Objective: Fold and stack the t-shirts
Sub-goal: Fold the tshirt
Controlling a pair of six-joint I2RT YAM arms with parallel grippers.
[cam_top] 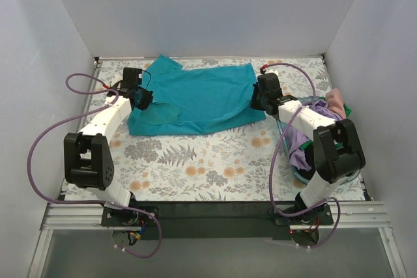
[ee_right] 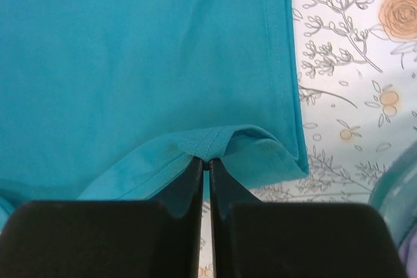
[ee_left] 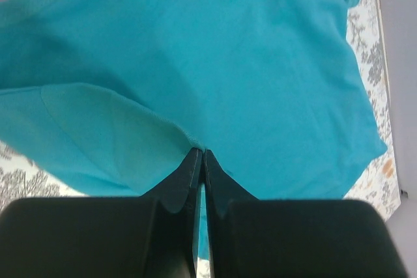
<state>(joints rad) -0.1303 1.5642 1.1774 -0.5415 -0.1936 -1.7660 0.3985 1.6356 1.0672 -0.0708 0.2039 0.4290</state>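
**On the flowery table (cam_top: pixel 195 161), the blue-green t-shirt (cam_top: pixel 202 96) lies spread out toward the far side, pinched at both ends.**

The shirt looks soft, light and floppy, so it will likely sag and drag if you lift one end alone. Hold it by its edges and move both arms together. The top view shows you the whole shirt and the pile of other clothes (cam_top: pixel 319 112) at the right. The left wrist view shows neither. The left gripper (ee_left: pixel 199 153) is pressed together on a little fold at the sleeve end. The right gripper (ee_right: pixel 205 161) is pressed together on a bump of cloth just inside the stitched bottom edge. Only the wrist views show you these tiny pinches. From the top, the arms hide the fingertips.
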